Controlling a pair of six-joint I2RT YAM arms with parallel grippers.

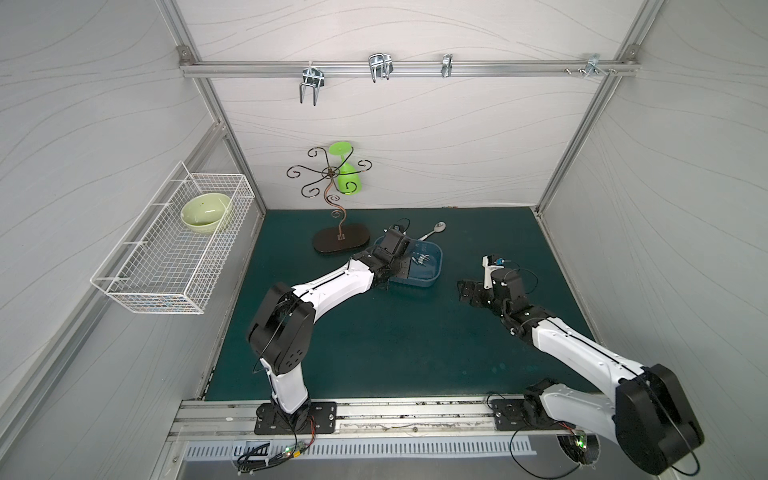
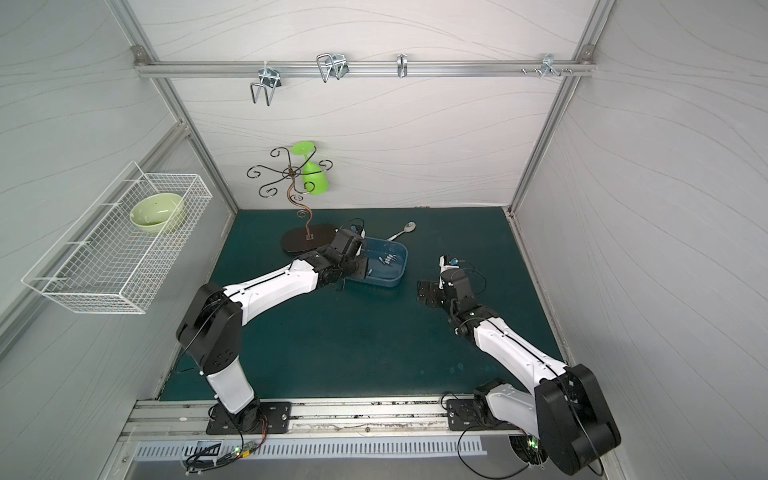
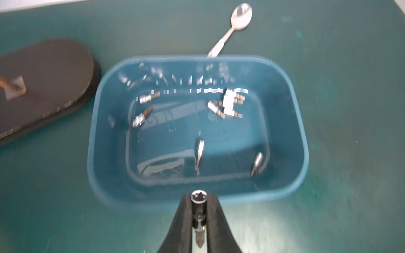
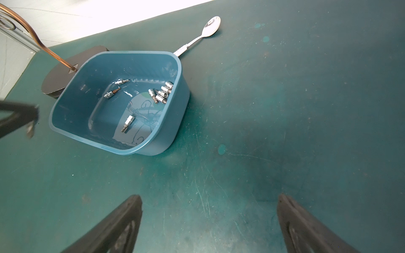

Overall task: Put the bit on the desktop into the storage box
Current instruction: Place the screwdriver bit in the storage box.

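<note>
Nearby, a spoon (image 3: 240, 15) and a dark stand base (image 3: 43, 83) sit by the storage box (image 3: 287, 114). The left gripper (image 3: 199, 197) pinches a silvery, socket-ended bit (image 3: 198, 216) just beside its rim — right gripper (image 4: 209, 197) spread wide.

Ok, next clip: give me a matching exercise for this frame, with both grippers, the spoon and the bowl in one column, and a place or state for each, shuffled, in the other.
Things:
1. left gripper
2. right gripper
3. spoon
4. bowl

Places and states:
A. in the basket
B. open, holding nothing
C. lying on the desktop by the box
D. shut on a bit

Pairs: 1-D, 2-B, 3-C, 4-A
</note>
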